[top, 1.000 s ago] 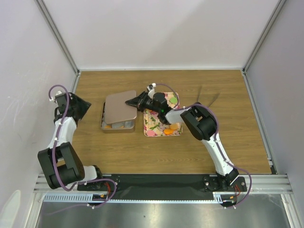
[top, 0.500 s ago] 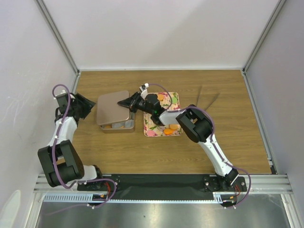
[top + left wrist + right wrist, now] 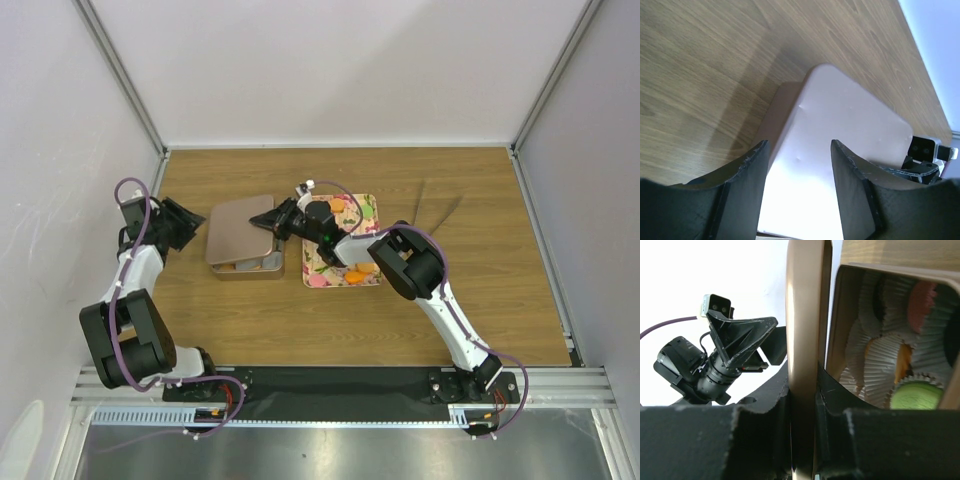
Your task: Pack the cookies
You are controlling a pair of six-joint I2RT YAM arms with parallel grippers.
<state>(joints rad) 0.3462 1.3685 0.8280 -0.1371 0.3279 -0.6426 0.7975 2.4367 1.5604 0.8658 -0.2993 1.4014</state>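
The right gripper pinches the lid at its right edge, lid offset left over the box of cookies — probably must slide right — left gripper, spread, just left.

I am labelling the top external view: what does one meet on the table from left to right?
Black left pincer, rose-gold rounded rectangular metal lid, black right pincer gripping its edge, floral-patterned rectangular tray.
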